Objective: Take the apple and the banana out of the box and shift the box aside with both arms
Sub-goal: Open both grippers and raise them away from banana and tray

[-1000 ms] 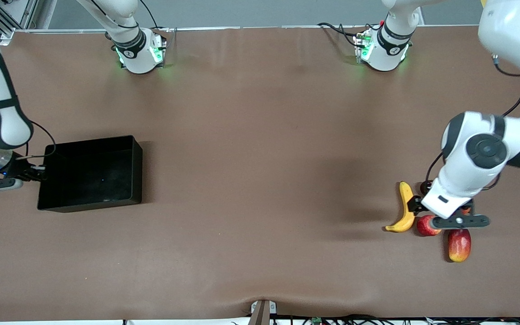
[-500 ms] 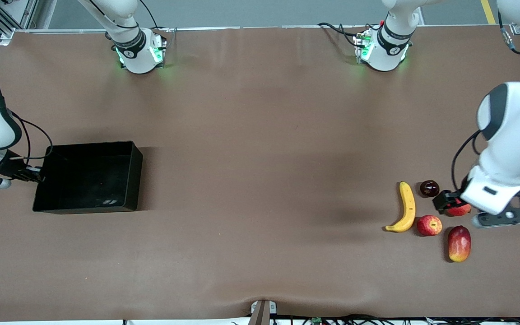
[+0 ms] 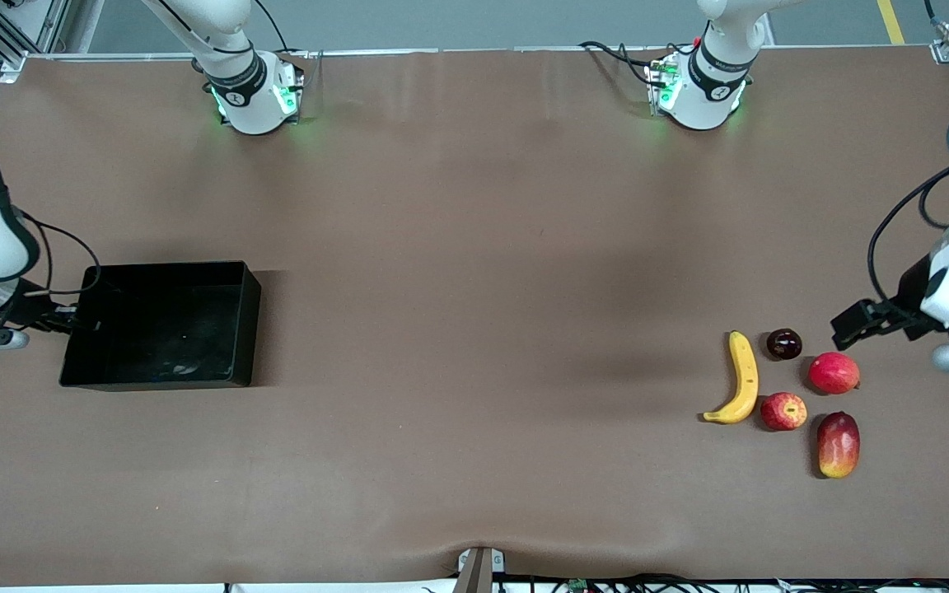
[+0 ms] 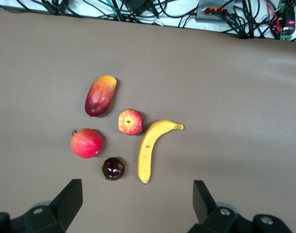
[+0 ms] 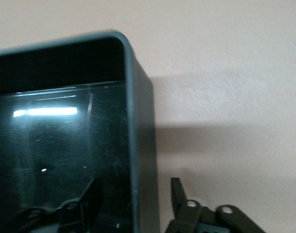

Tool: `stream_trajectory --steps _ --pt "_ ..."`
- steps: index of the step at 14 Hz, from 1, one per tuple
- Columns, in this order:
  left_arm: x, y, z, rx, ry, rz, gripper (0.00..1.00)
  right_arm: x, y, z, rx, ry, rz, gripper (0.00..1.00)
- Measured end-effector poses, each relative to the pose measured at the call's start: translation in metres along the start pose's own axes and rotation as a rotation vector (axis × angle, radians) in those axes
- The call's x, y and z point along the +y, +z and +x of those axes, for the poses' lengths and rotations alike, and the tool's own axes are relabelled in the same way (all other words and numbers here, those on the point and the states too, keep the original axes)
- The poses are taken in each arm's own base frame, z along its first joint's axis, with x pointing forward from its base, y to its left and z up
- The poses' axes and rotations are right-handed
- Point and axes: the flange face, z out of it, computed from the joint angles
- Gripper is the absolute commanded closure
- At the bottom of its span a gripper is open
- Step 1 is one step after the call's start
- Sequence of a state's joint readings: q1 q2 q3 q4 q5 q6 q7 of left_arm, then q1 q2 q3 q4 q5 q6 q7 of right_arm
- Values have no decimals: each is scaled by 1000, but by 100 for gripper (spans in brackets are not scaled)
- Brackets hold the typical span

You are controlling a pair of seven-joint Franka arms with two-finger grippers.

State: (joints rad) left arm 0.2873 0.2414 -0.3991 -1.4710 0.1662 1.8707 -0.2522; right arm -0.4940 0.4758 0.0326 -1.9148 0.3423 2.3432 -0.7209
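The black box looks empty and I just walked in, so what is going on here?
The box sits empty at the right arm's end of the table. The right gripper straddles its wall, one finger inside and one outside, not clamped on it. The banana and the apple lie on the table at the left arm's end, beside three other fruits. The left gripper hangs open above that cluster, holding nothing.

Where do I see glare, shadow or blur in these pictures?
Right wrist view: a bright streak of glare lies on the glossy floor of the box, and the box casts a dark shadow on the table beside it; the whole picture looks soft. Front view: green lights glow at both arm bases. Left wrist view: even light, fruits sharp.
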Motion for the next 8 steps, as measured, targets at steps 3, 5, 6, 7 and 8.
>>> stream_trajectory --steps 3,5,6,7,8 --pt "8 -35 -13 12 48 -40 0 -11 -65 33 -108 -112 25 0" --pt "5 -48 -23 -12 53 -35 0 -28 -121 54 -177 -195 4 0" --pt "3 -53 -28 -28 52 -40 0 -42 -142 65 -200 -240 -26 0" --pt "1 -57 -33 -41 51 -43 0 -61 -158 77 -225 -288 -58 0" --pt "-1 -62 -39 -47 56 -43 0 -84 -168 88 -244 -336 -86 0"
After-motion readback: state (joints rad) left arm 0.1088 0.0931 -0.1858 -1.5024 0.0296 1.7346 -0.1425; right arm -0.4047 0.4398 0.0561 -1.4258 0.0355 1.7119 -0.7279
